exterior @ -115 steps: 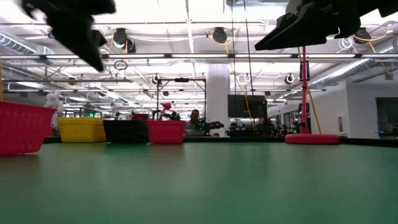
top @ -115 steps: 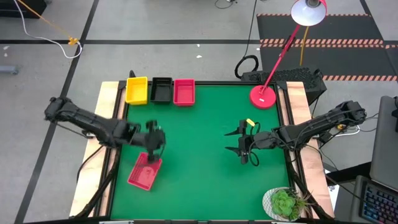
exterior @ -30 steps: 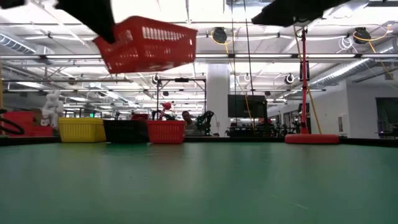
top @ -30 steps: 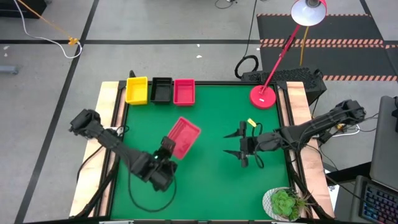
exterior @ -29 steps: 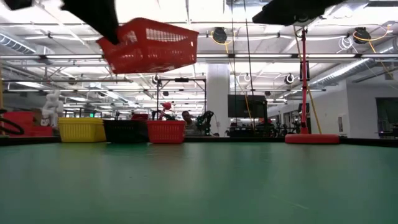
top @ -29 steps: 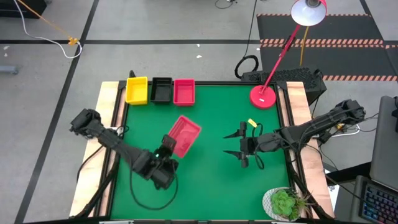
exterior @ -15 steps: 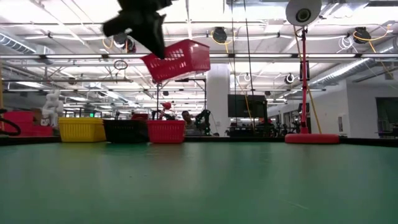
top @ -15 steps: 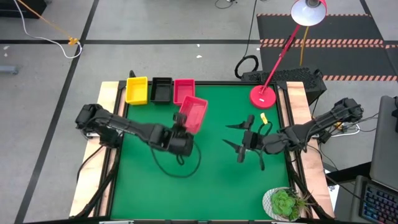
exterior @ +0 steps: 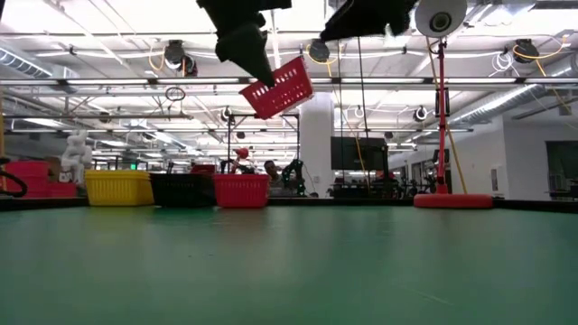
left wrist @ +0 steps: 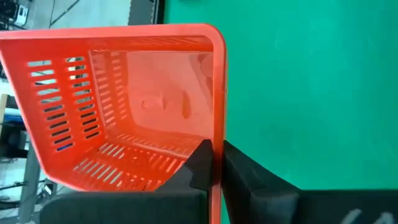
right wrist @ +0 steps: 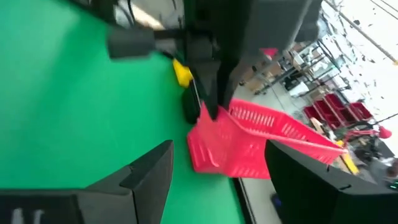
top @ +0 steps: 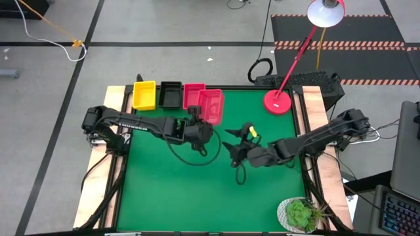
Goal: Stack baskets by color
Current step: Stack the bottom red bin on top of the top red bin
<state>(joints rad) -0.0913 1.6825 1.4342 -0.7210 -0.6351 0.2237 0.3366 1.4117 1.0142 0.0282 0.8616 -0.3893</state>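
Left gripper pinched on the rim of a pink-red basket, one finger inside the wall and one outside (left wrist view). The basket is carried above the tabletop, just at 3 o'clock of the row at the far edge: yellow basket, black basket, pink-red basket in the row.

High view: the carried basket's long axis runs roughly 12 to 6 o'clock, open side up. Low view: the same basket hangs tilted, high over the surface; the height is not readable from above.

Right gripper spread wide, holding nothing, near the table's middle, at about 5 o'clock of the carried basket. Its wrist view shows the basket beyond its fingers.
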